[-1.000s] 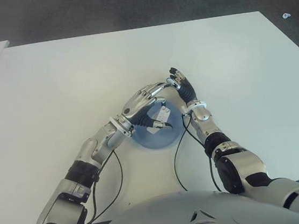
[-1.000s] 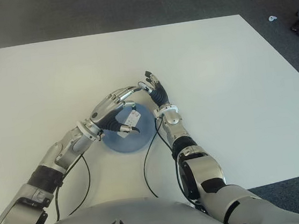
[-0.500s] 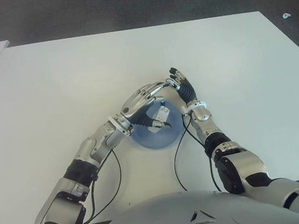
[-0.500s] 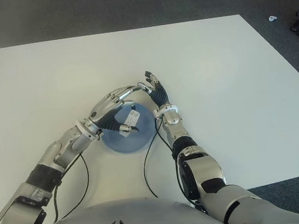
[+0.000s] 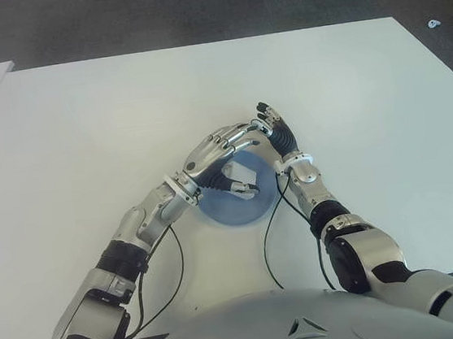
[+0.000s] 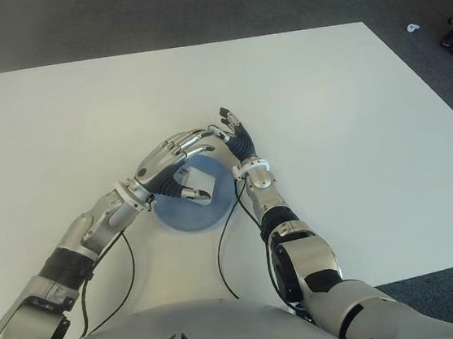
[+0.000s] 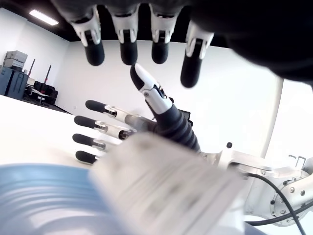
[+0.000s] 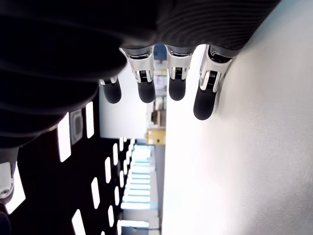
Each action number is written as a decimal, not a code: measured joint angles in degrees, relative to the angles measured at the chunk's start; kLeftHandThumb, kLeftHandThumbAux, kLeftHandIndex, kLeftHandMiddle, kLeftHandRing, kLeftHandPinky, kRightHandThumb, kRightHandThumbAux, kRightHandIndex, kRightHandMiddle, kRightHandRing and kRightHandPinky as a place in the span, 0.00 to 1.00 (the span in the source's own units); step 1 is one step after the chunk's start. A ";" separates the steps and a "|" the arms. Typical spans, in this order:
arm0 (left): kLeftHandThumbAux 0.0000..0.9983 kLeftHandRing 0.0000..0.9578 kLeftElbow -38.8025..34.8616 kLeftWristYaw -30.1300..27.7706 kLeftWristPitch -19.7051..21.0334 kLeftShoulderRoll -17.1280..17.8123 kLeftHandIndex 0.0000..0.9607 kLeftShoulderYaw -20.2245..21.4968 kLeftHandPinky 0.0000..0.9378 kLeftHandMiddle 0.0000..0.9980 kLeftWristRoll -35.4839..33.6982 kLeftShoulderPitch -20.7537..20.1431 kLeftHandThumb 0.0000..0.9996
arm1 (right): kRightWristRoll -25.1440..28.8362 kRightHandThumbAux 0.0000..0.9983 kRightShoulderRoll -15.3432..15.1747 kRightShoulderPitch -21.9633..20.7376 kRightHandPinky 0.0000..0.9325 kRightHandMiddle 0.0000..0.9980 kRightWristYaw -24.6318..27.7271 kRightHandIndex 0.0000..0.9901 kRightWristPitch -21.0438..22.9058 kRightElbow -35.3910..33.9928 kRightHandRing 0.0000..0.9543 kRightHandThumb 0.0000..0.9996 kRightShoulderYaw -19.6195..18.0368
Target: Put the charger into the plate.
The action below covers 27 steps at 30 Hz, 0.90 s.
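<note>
Release step: left hand [image 5: 218, 156] over plate [image 5: 229, 208] on worktop [image 5: 107, 126], fingers spread, charger [image 5: 243, 170] just freed; right hand [image 5: 282, 140] beside, open. Next: withdraw upward, clear

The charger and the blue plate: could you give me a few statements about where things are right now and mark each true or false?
1. The charger is over the plate. True.
2. The plate is red. False: it is blue.
3. The left hand is over the plate, with the charger just below its fingers. True; whether they grip it cannot be told.
4. The right hand holds the charger. False: it holds nothing and shows at the plate's right edge, fingers extended.
5. The plate sits on a white table. True.
</note>
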 measured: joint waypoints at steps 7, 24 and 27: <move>0.25 0.00 -0.01 0.00 0.10 0.00 0.00 -0.02 0.00 0.00 -0.29 0.00 0.20 | 0.01 0.48 0.02 -0.06 0.00 0.00 -0.02 0.00 -0.04 0.14 0.00 0.08 -0.05; 0.24 0.00 -0.29 -0.01 0.57 0.00 0.00 -0.30 0.00 0.00 -0.42 0.00 0.21 | 0.32 0.49 0.01 -0.38 0.00 0.00 0.63 0.00 -0.43 0.87 0.00 0.08 -0.56; 0.26 0.00 -0.28 -0.05 0.69 0.00 0.00 -0.25 0.00 0.00 -0.70 0.00 0.21 | 0.32 0.47 0.01 -0.40 0.00 0.00 0.71 0.00 -0.50 0.93 0.00 0.07 -0.57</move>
